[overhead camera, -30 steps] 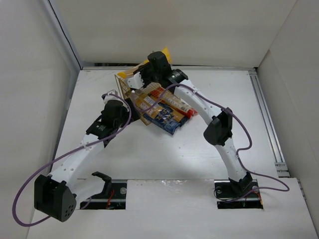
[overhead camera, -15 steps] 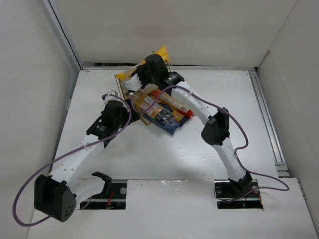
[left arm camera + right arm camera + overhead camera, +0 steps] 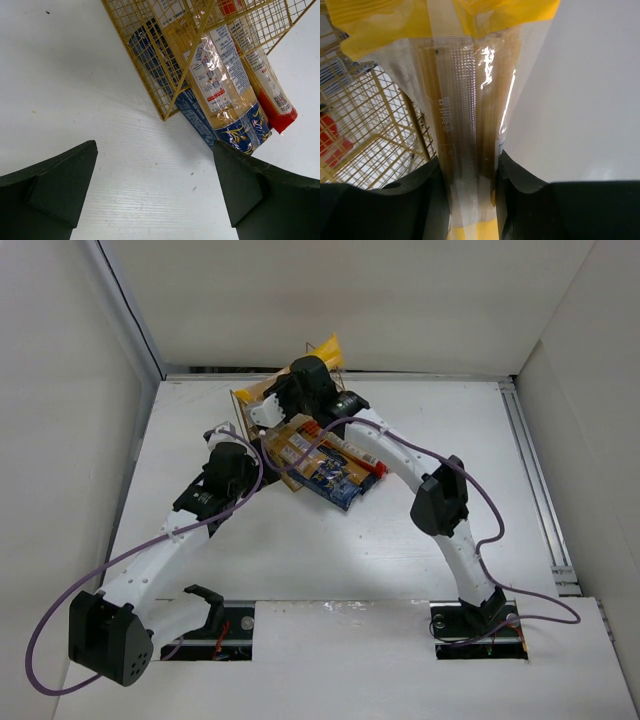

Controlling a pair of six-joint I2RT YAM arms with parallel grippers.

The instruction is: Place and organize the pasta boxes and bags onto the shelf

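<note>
Left jaws: wide open, empty, over the tabletop (image 3: 75, 75), just short of the shelf (image 3: 172, 97).
Shelf, gold wire: holds a blue box (image 3: 196, 114) and clear bags, one red-ended (image 3: 277, 107), their ends poking out.
Right jaws: clamped on a yellow bag (image 3: 465, 90) at the shelf's far side. I judge it the last left to place.

The white surface (image 3: 300, 560) carries a gold wire shelf (image 3: 245, 408) near its far middle, set askew to the surface's edges. Long packs lie side by side in the shelf: a dark-blue box (image 3: 195, 115), a clear bag with a blue end (image 3: 225, 95) and a red-ended pack (image 3: 272, 102). Their ends poke out past the wire, over the surface.
</note>
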